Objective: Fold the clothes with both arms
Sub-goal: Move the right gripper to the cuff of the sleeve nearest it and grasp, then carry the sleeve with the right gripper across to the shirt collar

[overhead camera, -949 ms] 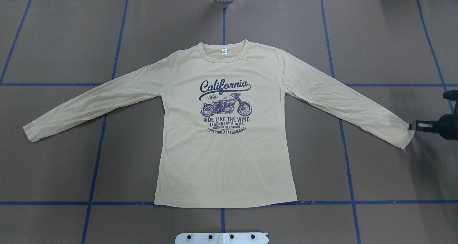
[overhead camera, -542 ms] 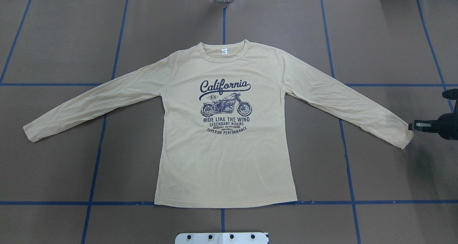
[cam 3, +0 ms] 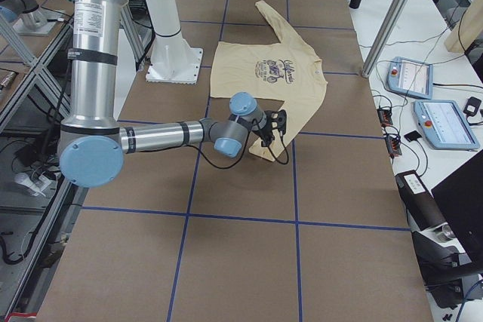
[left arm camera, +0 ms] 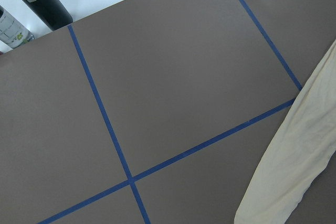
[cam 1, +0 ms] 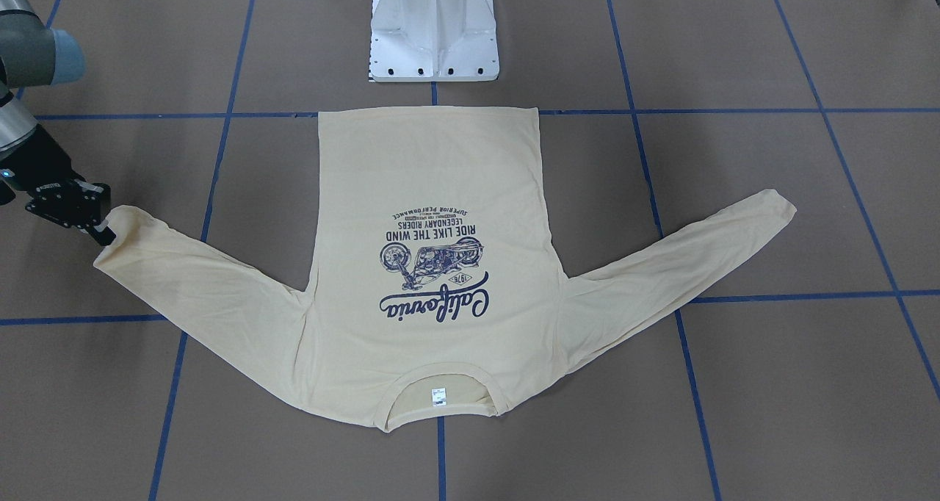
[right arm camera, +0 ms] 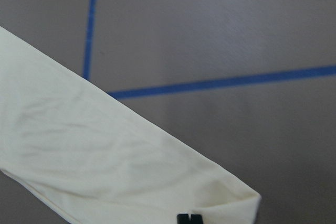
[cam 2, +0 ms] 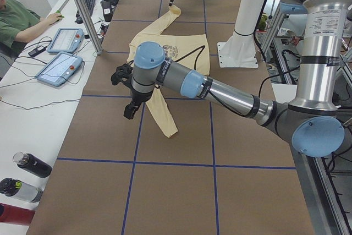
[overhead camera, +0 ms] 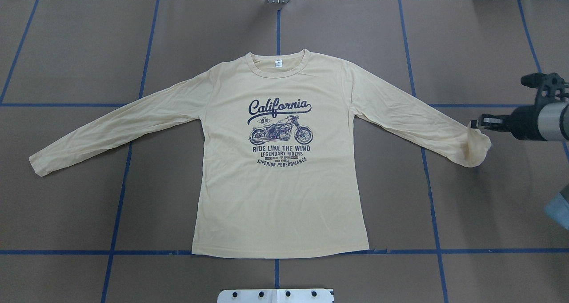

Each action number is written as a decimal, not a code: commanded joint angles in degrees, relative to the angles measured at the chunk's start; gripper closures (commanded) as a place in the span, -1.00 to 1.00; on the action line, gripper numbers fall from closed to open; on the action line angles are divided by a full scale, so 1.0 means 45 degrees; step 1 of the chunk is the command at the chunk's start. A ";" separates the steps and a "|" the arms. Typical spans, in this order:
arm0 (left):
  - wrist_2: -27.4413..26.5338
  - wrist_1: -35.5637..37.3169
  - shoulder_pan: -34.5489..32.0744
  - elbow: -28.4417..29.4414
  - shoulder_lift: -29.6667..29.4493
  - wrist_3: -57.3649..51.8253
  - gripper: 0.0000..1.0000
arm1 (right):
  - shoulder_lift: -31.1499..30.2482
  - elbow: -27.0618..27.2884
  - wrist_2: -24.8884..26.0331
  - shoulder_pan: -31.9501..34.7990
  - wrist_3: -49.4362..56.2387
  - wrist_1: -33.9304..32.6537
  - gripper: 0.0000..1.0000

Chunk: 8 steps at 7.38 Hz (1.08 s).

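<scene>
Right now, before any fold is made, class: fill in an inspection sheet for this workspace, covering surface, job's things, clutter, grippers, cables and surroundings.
Surface: brown table with a blue tape grid.
Job's things: T-shirt lies spread, print up; the cuff on the robot's right is raised and curled, the other sleeve is flat.
Clutter: bottles beside the brown cover, at the robot's left end.
Grippers: right gripper shut on the raised cuff; left gripper hangs near the flat sleeve, open or shut cannot be told.
Cables: black cables on the side bench.
Surroundings: seated person at the bench with two control tablets; white pedestal by the hem.
</scene>
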<state>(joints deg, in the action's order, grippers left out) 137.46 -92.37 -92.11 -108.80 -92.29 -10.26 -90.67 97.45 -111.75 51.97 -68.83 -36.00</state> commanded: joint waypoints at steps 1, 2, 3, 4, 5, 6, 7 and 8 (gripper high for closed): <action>0.0019 0.0000 0.0000 -0.0003 0.0001 0.0015 -1.00 | 0.4231 0.0082 0.0670 0.0015 -0.2136 -0.3485 1.00; 0.0019 0.0000 0.0000 -0.0003 0.0001 0.0015 -1.00 | 0.6204 0.0122 0.1312 -0.0140 -0.2978 -0.5922 1.00; 0.0019 0.0000 0.0000 -0.0003 0.0001 0.0015 -1.00 | 0.7771 0.0161 0.1840 -0.0451 -0.3547 -0.7957 1.00; 0.0019 0.0000 0.0000 0.0017 -0.0018 0.0035 -1.00 | 0.9121 0.0064 0.2484 -0.0918 -0.4113 -0.9137 1.00; 0.0019 0.0000 0.0000 0.0017 0.0001 0.0035 -1.00 | 1.0410 -0.0149 0.3476 -0.1522 -0.4448 -1.0174 1.00; 0.0019 0.0000 0.0000 0.0017 0.0001 0.0035 -1.00 | 1.1738 -0.0925 0.4414 -0.2495 -0.4760 -1.1151 1.00; 0.0019 0.0000 0.0000 0.0017 0.0001 0.0035 -1.00 | 1.3588 -0.3059 0.5816 -0.3510 -0.5556 -1.1238 1.00; 0.0019 0.0000 0.0000 0.0017 0.0001 0.0035 -1.00 | 1.5250 -0.5130 0.5965 -0.4042 -0.5758 -1.1259 1.00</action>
<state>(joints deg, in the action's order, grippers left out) 137.55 -92.37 -92.11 -108.72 -92.29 -10.11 -31.35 84.90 -88.12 37.67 -92.65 -85.69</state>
